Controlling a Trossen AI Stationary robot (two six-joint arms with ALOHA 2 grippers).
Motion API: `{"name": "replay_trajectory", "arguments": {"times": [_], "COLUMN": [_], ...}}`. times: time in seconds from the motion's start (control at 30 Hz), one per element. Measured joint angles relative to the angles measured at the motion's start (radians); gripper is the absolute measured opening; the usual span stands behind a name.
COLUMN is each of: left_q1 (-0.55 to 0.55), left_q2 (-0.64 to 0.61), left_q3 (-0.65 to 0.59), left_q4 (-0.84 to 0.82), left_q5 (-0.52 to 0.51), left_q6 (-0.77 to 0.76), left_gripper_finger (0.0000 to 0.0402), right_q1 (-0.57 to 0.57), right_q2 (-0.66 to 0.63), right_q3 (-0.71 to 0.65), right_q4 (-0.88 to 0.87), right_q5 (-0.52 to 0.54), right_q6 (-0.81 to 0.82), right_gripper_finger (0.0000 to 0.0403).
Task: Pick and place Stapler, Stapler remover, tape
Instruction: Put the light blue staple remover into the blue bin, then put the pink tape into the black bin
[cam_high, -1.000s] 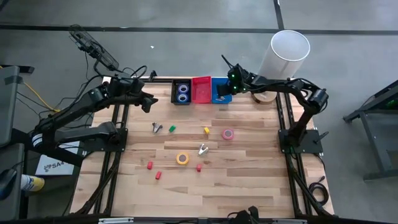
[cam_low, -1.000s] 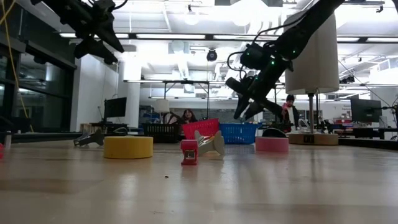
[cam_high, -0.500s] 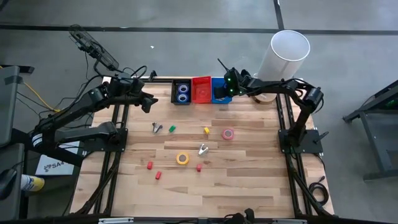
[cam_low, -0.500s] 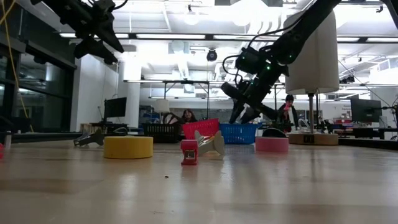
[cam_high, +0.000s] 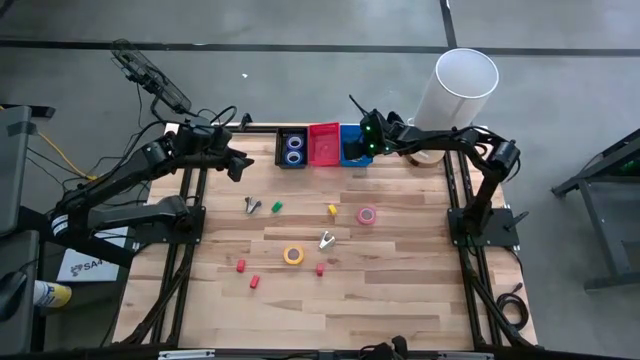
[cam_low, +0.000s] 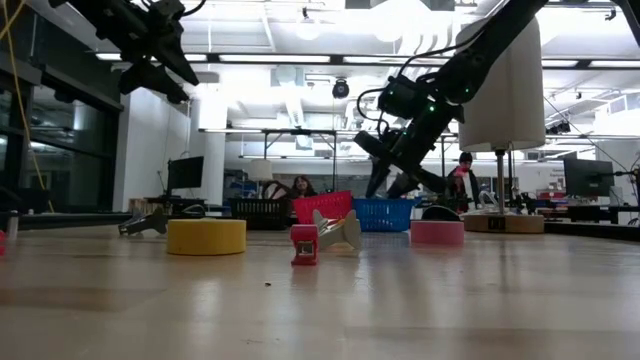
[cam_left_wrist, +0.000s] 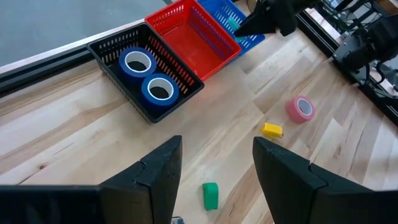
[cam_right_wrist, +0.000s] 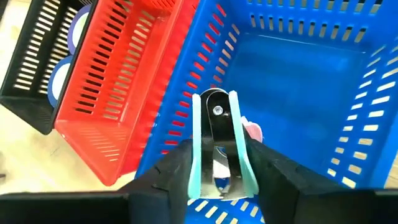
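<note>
Over the blue basket (cam_high: 352, 140) at the table's far edge, my right gripper (cam_right_wrist: 217, 158) holds a small teal stapler (cam_right_wrist: 216, 134) remover. Two blue tape rolls (cam_left_wrist: 148, 76) lie in the black basket (cam_high: 293, 148). The pink tape (cam_high: 367, 215) and the yellow tape (cam_high: 293, 255) lie flat on the table. Two silver stapler removers (cam_high: 326, 240) (cam_high: 252, 205) rest on the table too. My left gripper (cam_left_wrist: 217, 146) hangs open above the table's far left, holding nothing. My right gripper has the stapler remover between its two fingers, one on each long teal side (cam_right_wrist: 194, 146). The fingers slant down from the table's right and lie along the stapler remover. Its far end (cam_right_wrist: 215, 98) points down into the blue basket.
An empty red basket (cam_high: 323, 143) stands between the black and blue ones. Small staplers lie about the table: green (cam_high: 277, 207), yellow (cam_high: 332, 209) and three red ones (cam_high: 241, 265). A white cylinder (cam_high: 462, 85) stands past the far right corner.
My right gripper has shifted a little toward the table's left and down over the blue basket, carrying the stapler remover, and has since kept still.
</note>
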Motion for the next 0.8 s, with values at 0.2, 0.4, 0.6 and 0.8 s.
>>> {"name": "replay_trajectory", "arguments": {"times": [0.2, 0.4, 0.6, 0.8], "left_q1": [0.000, 0.000, 0.000, 0.000], "left_q2": [0.000, 0.000, 0.000, 0.000], "left_q3": [0.000, 0.000, 0.000, 0.000], "left_q4": [0.000, -0.001, -0.001, -0.001], "left_q5": [0.003, 0.019, 0.021, 0.028], "left_q6": [0.008, 0.019, 0.024, 0.026], "left_gripper_finger": [0.0193, 0.0193, 0.0193, 0.0193], "right_q1": [-0.001, -0.001, -0.001, 0.011], "right_q2": [0.000, -0.005, -0.050, -0.107], "right_q3": [0.000, 0.000, 0.000, 0.000], "right_q4": [0.000, -0.003, -0.004, -0.009], "right_q5": [-0.028, -0.034, -0.018, -0.026], "right_q6": [0.002, 0.006, 0.006, -0.006], "right_gripper_finger": [0.0222, 0.0244, 0.0245, 0.0243]}}
